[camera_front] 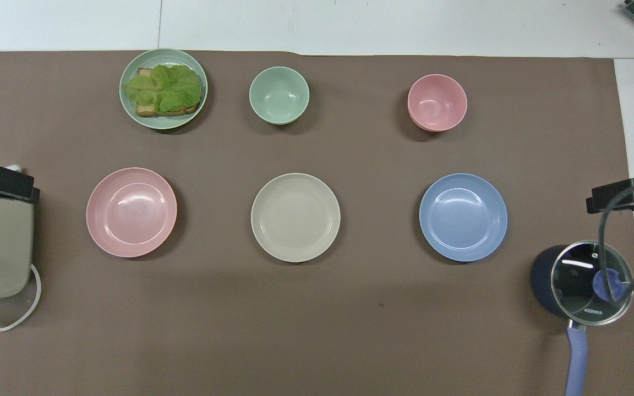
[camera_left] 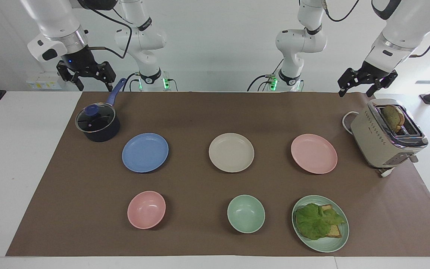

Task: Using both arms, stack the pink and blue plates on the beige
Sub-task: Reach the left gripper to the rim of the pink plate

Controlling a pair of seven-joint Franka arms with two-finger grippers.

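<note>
Bare mat surrounds my beige plate, between blue plate and pink plate; my left gripper and right gripper hover wide, empty.

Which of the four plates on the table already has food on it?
The pale green plate, with bread and a lettuce leaf on it. The blue plate, the beige plate and the pink plate are all bare.

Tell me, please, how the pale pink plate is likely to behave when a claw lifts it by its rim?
The round, shallow, glossy pale pink plate looks rigid, so it should keep its shape. Its thin rim probably leaves little to grip, and held at one edge it may tilt. It lies flat on the brown paper mat, so a push would likely make it slide rather than roll.
</note>
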